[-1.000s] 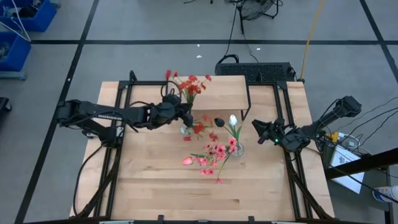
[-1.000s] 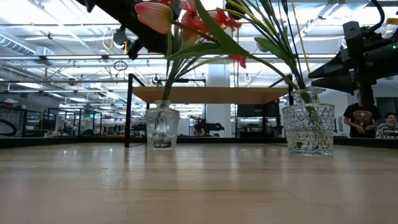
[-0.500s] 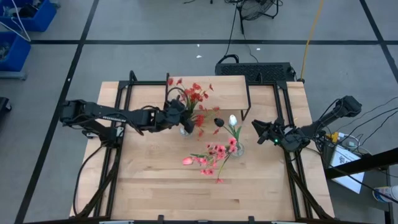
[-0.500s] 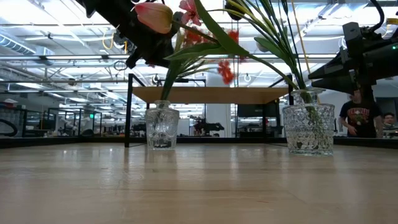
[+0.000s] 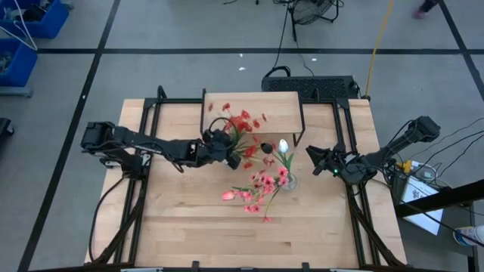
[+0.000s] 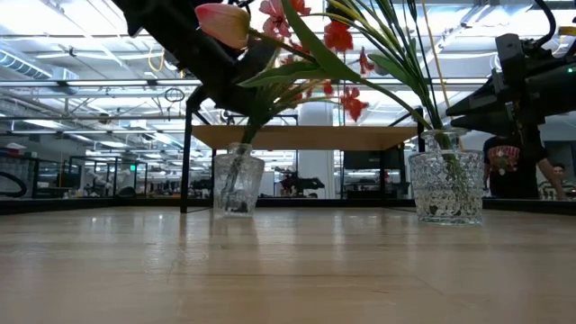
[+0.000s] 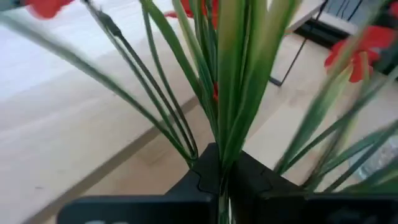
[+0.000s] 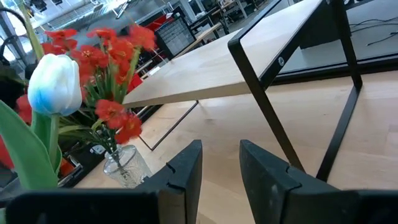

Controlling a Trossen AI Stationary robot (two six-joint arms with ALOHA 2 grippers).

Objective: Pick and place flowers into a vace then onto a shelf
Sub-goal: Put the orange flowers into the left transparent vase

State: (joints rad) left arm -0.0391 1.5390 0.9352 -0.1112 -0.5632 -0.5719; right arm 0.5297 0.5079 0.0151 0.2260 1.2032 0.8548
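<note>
A spray of red flowers (image 5: 242, 127) on green stems stands in a small glass vase (image 6: 236, 180) in front of the shelf (image 5: 257, 112). My left gripper (image 5: 229, 153) is shut on the stems just above that vase. A second, larger glass vase (image 6: 445, 184) to the right holds a white tulip (image 5: 283, 145), pink blossoms (image 5: 263, 183) and a pink tulip bud (image 5: 227, 195) leaning toward the near edge. My right gripper (image 5: 310, 155) hovers open to the right of that vase, holding nothing. My left gripper pinches the bunched green stems (image 7: 219, 158) of the red flowers between its two fingers, low on the stems. The fingers slant down from the table's left. The spray leans up toward the shelf, and its lower ends stand in the small vase on the table.
The shelf's black legs (image 8: 267, 118) stand just behind both vases. The near half of the tabletop (image 5: 227, 234) is bare wood. A person (image 6: 508, 166) shows in the room beyond the table.
My left gripper has gone down, still shut on the red spray. The stems have sunk into the small vase, the blossoms have swung from the shelf's left end toward its front middle, and the small vase now stands slightly tilted.
</note>
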